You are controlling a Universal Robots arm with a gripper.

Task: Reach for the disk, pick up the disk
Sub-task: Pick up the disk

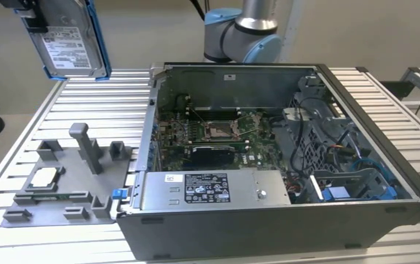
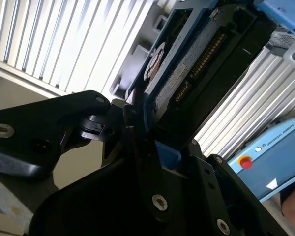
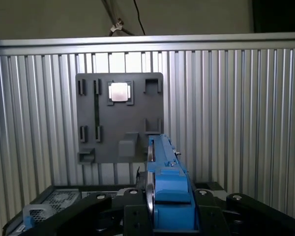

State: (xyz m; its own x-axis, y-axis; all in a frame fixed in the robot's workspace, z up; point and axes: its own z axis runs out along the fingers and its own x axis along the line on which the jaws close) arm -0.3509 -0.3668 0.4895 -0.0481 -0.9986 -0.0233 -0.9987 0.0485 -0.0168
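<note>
First wrist view: the disk (image 3: pixel 169 196) sits edge-on, clamped between the jaws.

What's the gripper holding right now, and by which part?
The gripper holds the disk, shut on its upper short end. In the exterior view the disk hangs upright, label showing, in the air above the table.

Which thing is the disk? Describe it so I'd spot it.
Find the open computer case; on the exterior view's left lies a grey tray. High above it the gripper holds the disk: flat, silver, white-labelled, with blue side rails, unlike the tray's small square chip.
</note>
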